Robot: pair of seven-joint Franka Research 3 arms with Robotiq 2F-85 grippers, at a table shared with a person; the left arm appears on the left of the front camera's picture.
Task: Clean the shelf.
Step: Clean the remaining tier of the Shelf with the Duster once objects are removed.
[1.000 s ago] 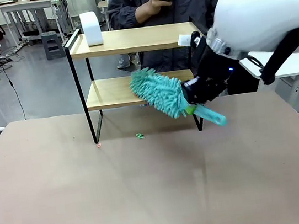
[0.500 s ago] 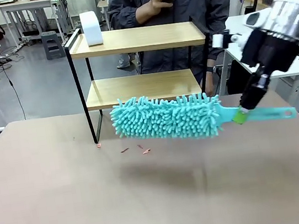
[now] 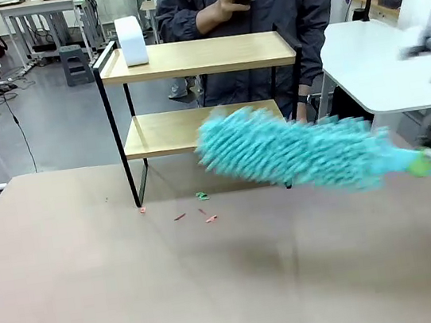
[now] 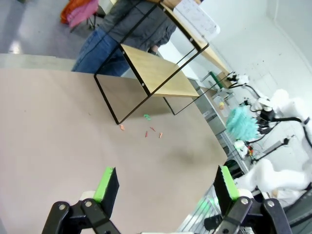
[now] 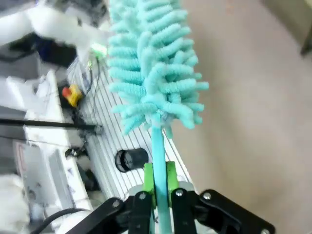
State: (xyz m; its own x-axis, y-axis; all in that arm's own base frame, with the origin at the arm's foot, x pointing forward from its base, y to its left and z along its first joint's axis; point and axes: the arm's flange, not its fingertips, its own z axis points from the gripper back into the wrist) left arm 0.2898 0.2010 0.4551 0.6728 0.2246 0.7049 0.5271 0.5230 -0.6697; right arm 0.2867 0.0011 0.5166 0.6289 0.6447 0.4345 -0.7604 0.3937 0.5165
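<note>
The right hand (image 5: 160, 181) pinches the duster (image 5: 153, 73) by its thin handle (left hand (image 4: 164, 183) spread, empty); soft fronds should suit the light-looking, stiff shelf (image 3: 193, 58).

No legible text, label, brand or number on shelf (image 3: 197, 56) or duster (image 3: 294, 150)

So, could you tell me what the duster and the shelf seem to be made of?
The duster head looks like soft teal chenille microfibre: dense stubby tufts, matte. Its handle seems smooth plastic. The shelf boards look like light wood or wood-look laminate, pale and flat; the frame appears thin black metal, matte.
</note>
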